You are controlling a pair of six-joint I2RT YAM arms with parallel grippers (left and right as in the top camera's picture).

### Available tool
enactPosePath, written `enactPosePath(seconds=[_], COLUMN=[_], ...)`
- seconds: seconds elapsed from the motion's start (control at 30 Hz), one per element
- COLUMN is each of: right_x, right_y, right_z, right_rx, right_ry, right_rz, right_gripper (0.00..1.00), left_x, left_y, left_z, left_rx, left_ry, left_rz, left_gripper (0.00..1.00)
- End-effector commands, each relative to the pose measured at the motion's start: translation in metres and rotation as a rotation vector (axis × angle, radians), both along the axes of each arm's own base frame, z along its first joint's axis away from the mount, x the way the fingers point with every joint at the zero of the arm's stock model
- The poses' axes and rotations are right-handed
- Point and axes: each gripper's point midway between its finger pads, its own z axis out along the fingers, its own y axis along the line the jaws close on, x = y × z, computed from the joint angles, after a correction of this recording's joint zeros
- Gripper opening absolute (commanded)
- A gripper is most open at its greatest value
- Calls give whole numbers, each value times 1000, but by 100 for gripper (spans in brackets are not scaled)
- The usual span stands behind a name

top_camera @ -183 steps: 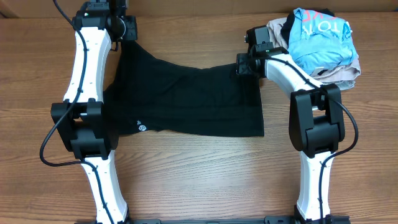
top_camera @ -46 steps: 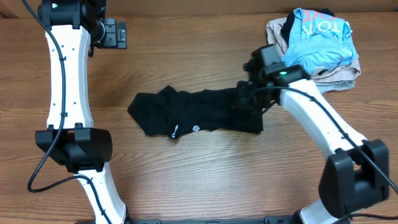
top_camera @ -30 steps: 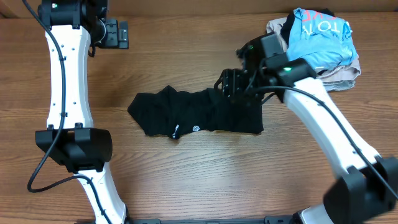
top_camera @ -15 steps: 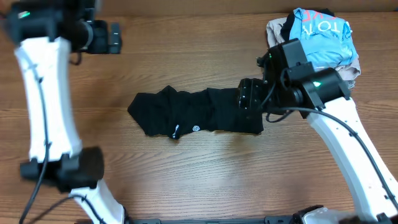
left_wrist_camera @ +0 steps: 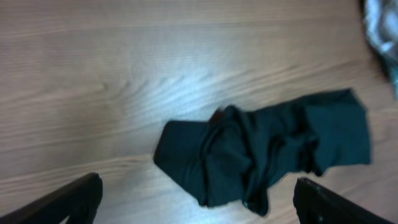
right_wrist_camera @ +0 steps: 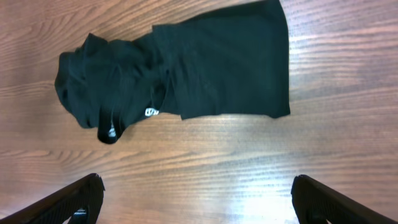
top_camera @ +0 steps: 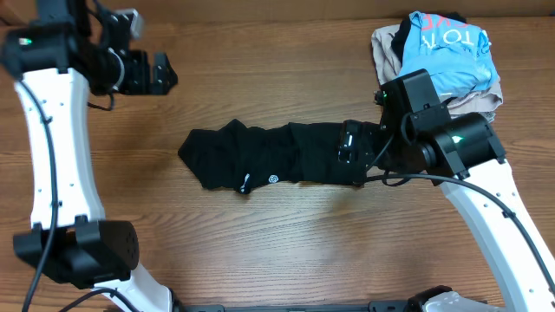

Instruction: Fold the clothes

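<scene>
Clothes (top_camera: pixel 277 165) lie bunched in a black strip at the middle of the table (top_camera: pixel 277 260), both jaws wide and empty, so bring your left gripper (top_camera: pixel 160 74) from the far left corner onto the rumpled end, set the right gripper (top_camera: pixel 349 144) on the flat end, and smooth before folding.

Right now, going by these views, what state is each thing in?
black garment: bunched into a long, rumpled strip, lying on the table, not held.
left gripper: open, empty, off to the garment's far left.
right gripper: open, empty, over the garment's right end.
light blue shirt: crumpled, on top of the beige pile.
beige garments: folded, stacked under the shirt.
</scene>
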Motion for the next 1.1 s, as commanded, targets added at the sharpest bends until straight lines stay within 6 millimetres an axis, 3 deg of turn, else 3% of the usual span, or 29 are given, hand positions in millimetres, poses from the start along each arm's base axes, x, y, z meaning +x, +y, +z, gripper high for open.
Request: enactPosePath(seconds=[0.0,0.23,0.33,0.47,0.73,0.93,1.07], right_x=[4,13,15,17,20,20,20], right_y=[0,3,4,4,2,2,2], right_z=[-11,-22,-27,-35,-46,-46,-46], right_rx=[-25,-27,-32,-44,-71,-71,-71], right_ry=[0,4,17,40,67,67,67], right_rz=[12,12,13,16,9,10,9], right_gripper=[100,100,100,100,100,100,100], left_x=[-6,-14,-20,-28,-44,-39,-37], left_y=[-6,-15,-11,-22,-29,-27,-43], left_z=[-54,-126,-149,-170,-206,-210,-217], left_rx=[-30,-67,-5,19,88,112,116], left_ry=[97,141,163,163,194,169,145], left_rz=[-34,-48,-55,-131,-168,-163,-206], left_gripper=[100,100,100,100,100,100,94])
